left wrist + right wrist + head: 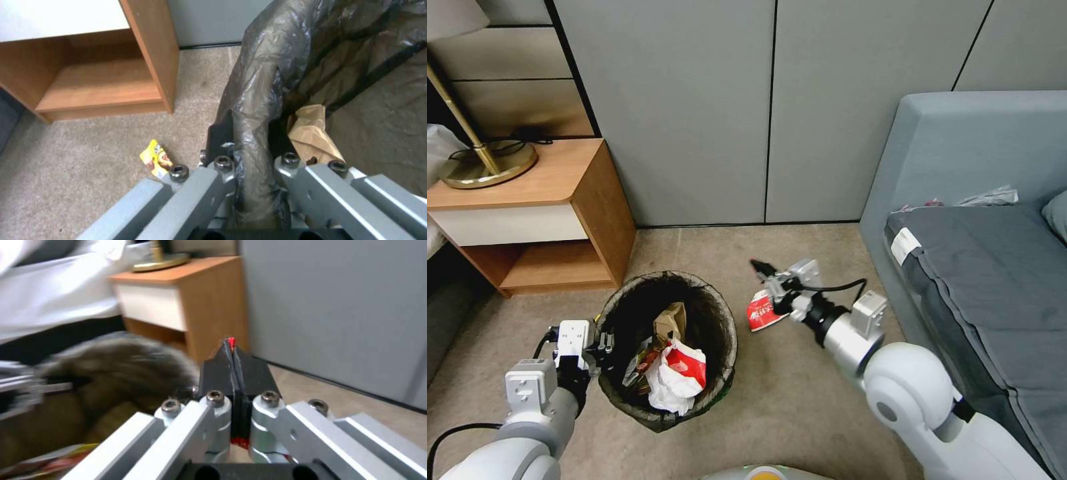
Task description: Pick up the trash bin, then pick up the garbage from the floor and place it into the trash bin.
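Note:
The trash bin (720,313), round and lined with a dark bag, stands on the carpet left of centre. My left gripper (602,343) is shut on the bin's near-left rim (260,83), one finger on each side of the bag-covered edge. Inside lie a crumpled brown paper bag (670,321), a crumpled white bag with a red print (684,367) and some snack wrappers. To the right of the bin, my right gripper (762,270) is shut above a flat red-and-white carton (760,312) on the floor; a thin red scrap (231,340) shows between the fingertips. A yellow snack wrapper (155,160) lies on the floor beside the bin.
A wooden nightstand (527,213) with a brass lamp base (490,163) stands at the back left, close behind the bin. A grey sofa (974,253) fills the right side, with wrappers (987,197) on its cushion. Grey wall panels close the back.

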Robot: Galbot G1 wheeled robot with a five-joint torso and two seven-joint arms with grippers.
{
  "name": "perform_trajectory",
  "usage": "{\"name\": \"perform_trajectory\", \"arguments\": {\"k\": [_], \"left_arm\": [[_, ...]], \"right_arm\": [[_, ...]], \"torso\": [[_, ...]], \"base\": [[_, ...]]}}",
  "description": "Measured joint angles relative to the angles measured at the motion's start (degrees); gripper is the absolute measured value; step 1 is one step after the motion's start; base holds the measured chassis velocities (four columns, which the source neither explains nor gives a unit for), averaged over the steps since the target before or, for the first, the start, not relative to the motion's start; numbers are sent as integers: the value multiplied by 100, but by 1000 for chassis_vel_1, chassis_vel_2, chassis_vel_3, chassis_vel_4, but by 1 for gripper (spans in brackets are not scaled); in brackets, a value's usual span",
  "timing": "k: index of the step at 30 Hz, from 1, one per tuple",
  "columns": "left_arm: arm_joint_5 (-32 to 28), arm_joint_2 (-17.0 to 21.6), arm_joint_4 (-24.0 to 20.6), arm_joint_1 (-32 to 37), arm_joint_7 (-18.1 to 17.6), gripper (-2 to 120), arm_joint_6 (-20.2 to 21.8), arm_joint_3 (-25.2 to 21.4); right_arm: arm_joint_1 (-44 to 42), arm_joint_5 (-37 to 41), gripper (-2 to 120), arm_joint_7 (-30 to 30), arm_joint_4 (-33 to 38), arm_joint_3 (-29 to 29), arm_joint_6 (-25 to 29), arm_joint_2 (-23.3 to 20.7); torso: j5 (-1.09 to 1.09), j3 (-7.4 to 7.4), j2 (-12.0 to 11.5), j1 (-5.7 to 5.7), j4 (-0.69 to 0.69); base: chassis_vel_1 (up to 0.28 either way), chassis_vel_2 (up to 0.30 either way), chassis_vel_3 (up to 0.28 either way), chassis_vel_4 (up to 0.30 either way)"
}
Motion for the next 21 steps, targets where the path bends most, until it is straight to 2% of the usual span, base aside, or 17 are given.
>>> {"name": "perform_trajectory", "arguments": {"k": [5, 7, 9, 12, 21], "left_arm": [[9, 2, 0, -9, -1, 1, 4, 8], [18, 6, 0, -7, -2, 1, 6, 5], [18, 7, 0, -6, -2, 1, 7, 1], [31, -3, 0, -9, -7, 1, 11, -7], [61, -17, 0, -29, -8, 1, 14, 26]], "right_arm": [[211, 21, 0, -2, -1, -403, -22, -14], [453, 17, 0, -1, -89, -893, -34, 22], [488, 13, 0, 0, -113, -960, -35, 41], [691, 0, 0, 12, -253, -1357, -52, 193], [1022, -9, 0, 107, -446, -1944, -101, 379]], "torso": [[0, 0, 0, 0, 0], [0, 0, 0, 0, 0], [0, 0, 0, 0, 0], [0, 0, 0, 0, 0], [0, 0, 0, 0, 0]], "base": [[0, 0, 0, 0], [0, 0, 0, 0], [0, 0, 0, 0], [0, 0, 0, 0], [0, 0, 0, 0]]}}
